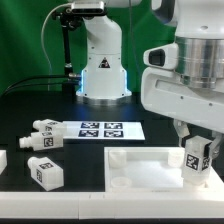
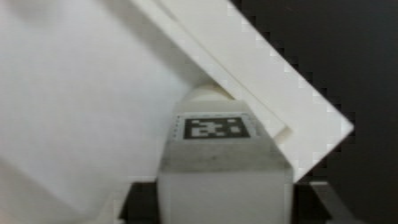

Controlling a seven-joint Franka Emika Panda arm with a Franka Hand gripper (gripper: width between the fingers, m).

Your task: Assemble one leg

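Note:
My gripper (image 1: 196,165) is shut on a white leg (image 1: 195,157) with a black-and-white tag, holding it upright over the right corner of the large white panel (image 1: 140,165) in the exterior view. In the wrist view the held leg (image 2: 222,150) fills the space between my dark fingers (image 2: 143,200), its tag facing the camera, and its far end meets the panel's raised corner rim (image 2: 267,80). Whether the leg touches the panel I cannot tell. Other loose legs lie on the exterior view's left: one (image 1: 45,170) near the front, two more (image 1: 42,132) behind it.
The marker board (image 1: 100,129) lies flat behind the panel. The robot's white base (image 1: 103,70) stands at the back. Another white part (image 1: 3,163) shows at the exterior view's left edge. A green backdrop closes the rear.

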